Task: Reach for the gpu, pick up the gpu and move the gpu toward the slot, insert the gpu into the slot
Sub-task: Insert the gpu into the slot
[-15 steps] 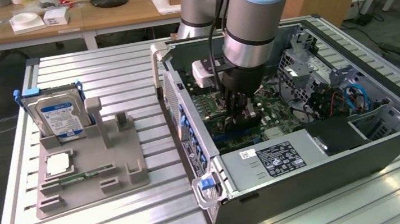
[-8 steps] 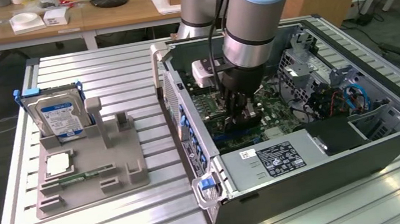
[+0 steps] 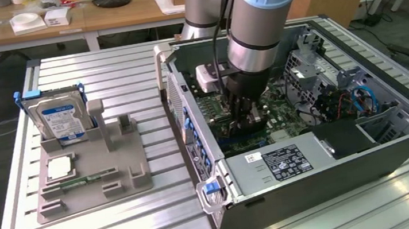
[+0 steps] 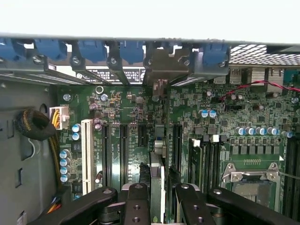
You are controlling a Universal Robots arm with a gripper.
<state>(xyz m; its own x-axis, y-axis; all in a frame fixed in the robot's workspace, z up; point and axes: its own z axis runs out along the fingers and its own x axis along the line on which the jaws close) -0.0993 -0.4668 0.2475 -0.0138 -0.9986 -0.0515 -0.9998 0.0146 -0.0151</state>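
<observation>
Gripper [image 4: 158, 206] clamping gpu [image 4: 158, 180], above motherboard [image 4: 131, 112]

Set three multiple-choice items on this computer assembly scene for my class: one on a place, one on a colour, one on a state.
1. Where is the hard drive? A inside the case; B on the wooden desk; C upright on the grey fixture.
2. What colour are the latches along the case rear wall? A blue; B red; C yellow.
3. What is the end effector doing? A hanging open above the fixture; B gripping the gpu inside the case; C holding the hard drive.
Key: 1 C, it stands at the exterior view's left; 2 A, the wrist view shows them blue; 3 B, its fingers clamp the card.
</observation>
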